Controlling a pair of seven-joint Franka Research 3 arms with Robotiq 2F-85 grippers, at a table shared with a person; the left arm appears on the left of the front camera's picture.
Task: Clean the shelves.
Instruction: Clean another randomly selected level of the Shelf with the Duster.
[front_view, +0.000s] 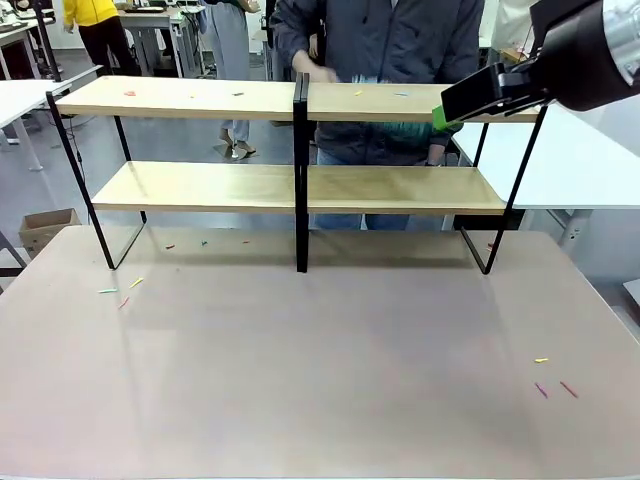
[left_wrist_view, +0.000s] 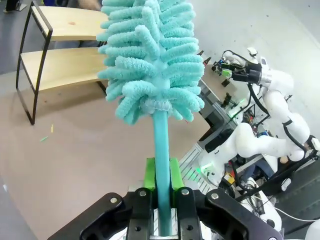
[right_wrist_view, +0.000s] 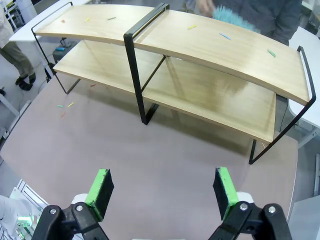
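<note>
Shelves: we see the shelves (front_view: 400, 188) standing on the far half of the table (front_view: 320, 400), two long wooden boards on a black frame with a central upright (front_view: 301, 170).
Upper board: the upper board (right_wrist_view: 165, 40) carries a few small coloured scraps (right_wrist_view: 225, 36), spread on both sides of the upright.
Table: we count more scraps on it, some near the shelves' left foot, some under the lower board, some near the right edge.
Person: a person (front_view: 390, 40) stands behind the shelves, one hand (front_view: 318, 72) blurred over the upper board; in the right wrist view we see a second duster (right_wrist_view: 232, 15), teal and blurred, at that board's far edge.
Left gripper: the left gripper (left_wrist_view: 162, 175) is clenched on the handle of a teal duster (left_wrist_view: 150, 60), fluffy head pointing away from the fingers.
Shelves to left gripper: they lie beyond the duster head, well apart from the fingers, partly hidden by the head.
Right gripper: the right gripper (right_wrist_view: 162, 190) has its jaws spread wide, nothing between the pads.
Shelves to right gripper: ahead of and below it, apart, with bare table between; in the front view its green pad overlaps the upper board's right end.
</note>
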